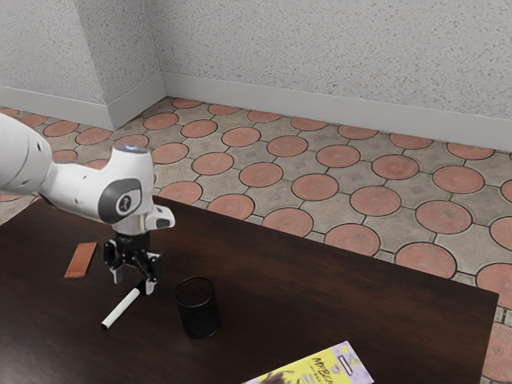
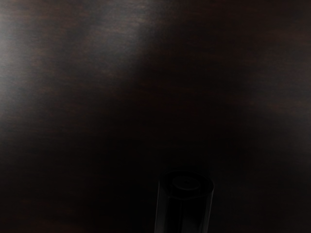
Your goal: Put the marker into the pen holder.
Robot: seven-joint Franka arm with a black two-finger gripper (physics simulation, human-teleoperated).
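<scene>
One flat orange-brown slab [image 1: 81,261] lies on one dark wooden table [image 1: 320,280], near the gripper [image 1: 134,284] on the exterior view's left. One marker [image 1: 122,308] comes next, lying on its side on the table, its white barrel slanting from just below the gripper toward the exterior view's lower left. One gripper hangs low over the marker's black end, its two fingers spread well apart and grasping nothing; whether either finger touches the marker, I cannot tell. One black pen holder [image 1: 198,310] stands upright just beside the gripper, toward the exterior view's right, and the marker lies outside it. One yellow and purple packet [image 1: 344,364], partly cut off by the lower edge, lies farthest from the gripper on that same side. As for looks, the marker is slim and straight, white along most of its length, with a small black tip away from the gripper and a longer black end near the fingers.
</scene>
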